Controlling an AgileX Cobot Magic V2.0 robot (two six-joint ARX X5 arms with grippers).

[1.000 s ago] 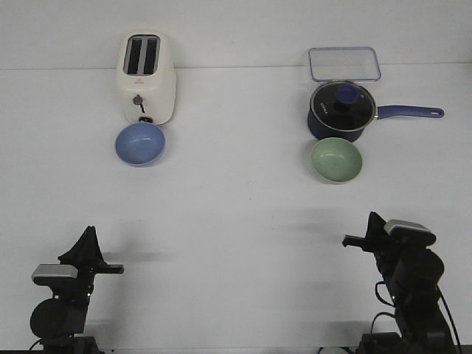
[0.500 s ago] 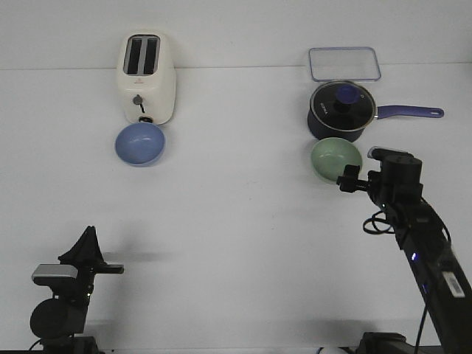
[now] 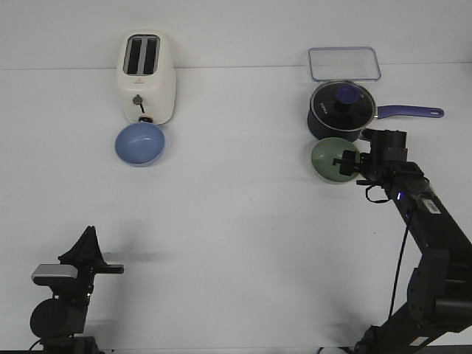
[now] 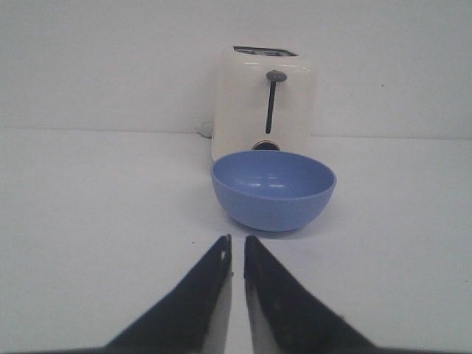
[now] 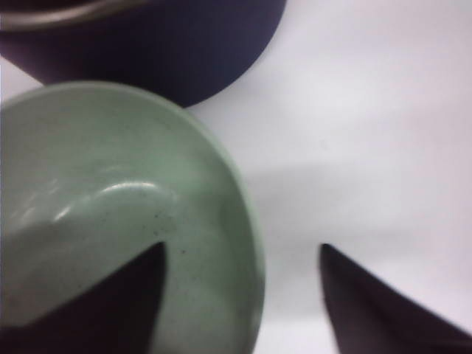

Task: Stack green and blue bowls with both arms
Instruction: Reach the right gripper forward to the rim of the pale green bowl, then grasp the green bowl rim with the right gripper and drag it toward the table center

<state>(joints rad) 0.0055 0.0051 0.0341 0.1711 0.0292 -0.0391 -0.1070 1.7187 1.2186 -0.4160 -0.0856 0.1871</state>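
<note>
The periwinkle blue bowl (image 3: pixel 140 144) sits upright just in front of the toaster at the far left. It also shows in the left wrist view (image 4: pixel 273 190). My left gripper (image 3: pixel 90 236) (image 4: pixel 236 242) is shut and empty, raised well above the table toward its front edge, well short of that bowl. The sage green bowl (image 3: pixel 324 158) (image 5: pixel 110 214) sits upright in front of the saucepan at the far right. My right gripper (image 3: pixel 346 161) (image 5: pixel 243 247) is open over the green bowl's right rim, with one finger inside the bowl and the other outside above the table.
A cream toaster (image 3: pixel 147 77) (image 4: pixel 267 103) stands right behind the blue bowl. A dark navy saucepan (image 3: pixel 343 110) (image 5: pixel 147 44) with a glass lid stands right behind the green bowl, its handle pointing right. A clear rectangular container (image 3: pixel 344 64) lies behind it.
My right arm has reached forward from near the table's front edge to the green bowl and now straddles its rim. The left arm and both bowls have not moved.
</note>
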